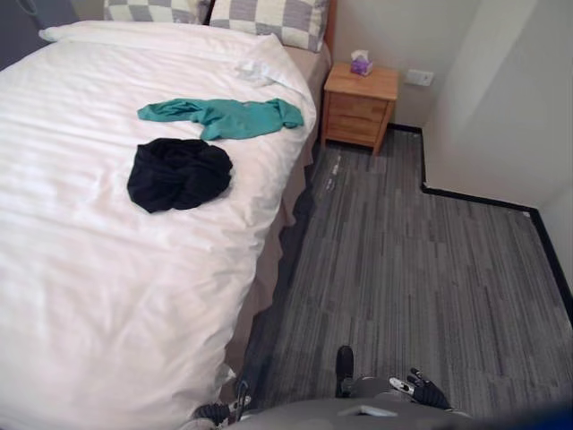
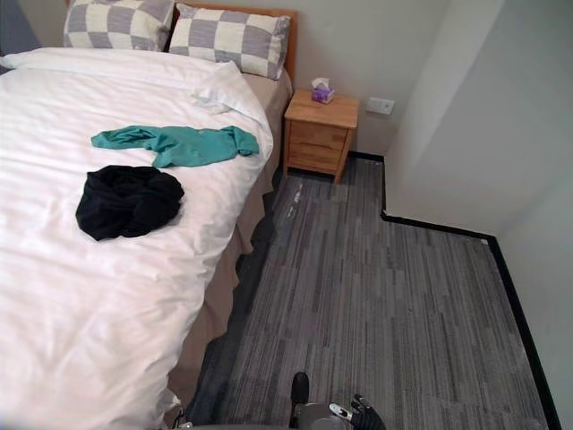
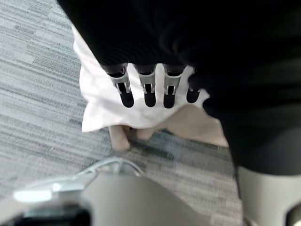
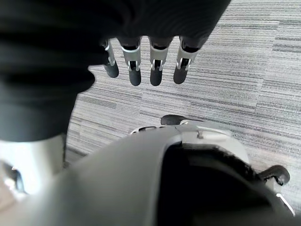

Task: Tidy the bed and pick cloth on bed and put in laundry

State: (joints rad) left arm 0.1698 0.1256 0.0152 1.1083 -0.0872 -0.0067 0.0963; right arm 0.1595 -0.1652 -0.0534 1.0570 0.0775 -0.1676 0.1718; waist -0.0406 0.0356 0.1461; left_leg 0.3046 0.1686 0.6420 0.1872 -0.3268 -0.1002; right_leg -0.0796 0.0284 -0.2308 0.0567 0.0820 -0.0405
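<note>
Left eye view: two cloths [image 1: 179,175]; two pillows [image 1: 269,20]

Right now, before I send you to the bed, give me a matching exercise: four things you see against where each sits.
1 crumpled black cloth
2 teal-green garment
3 small purple tissue box
4 grey-and-white checked pillows

A on the wooden nightstand
B head of the white-covered bed
C spread out on the bed
D bunched up on the bed

Pairs: 1-D, 2-C, 3-A, 4-B
</note>
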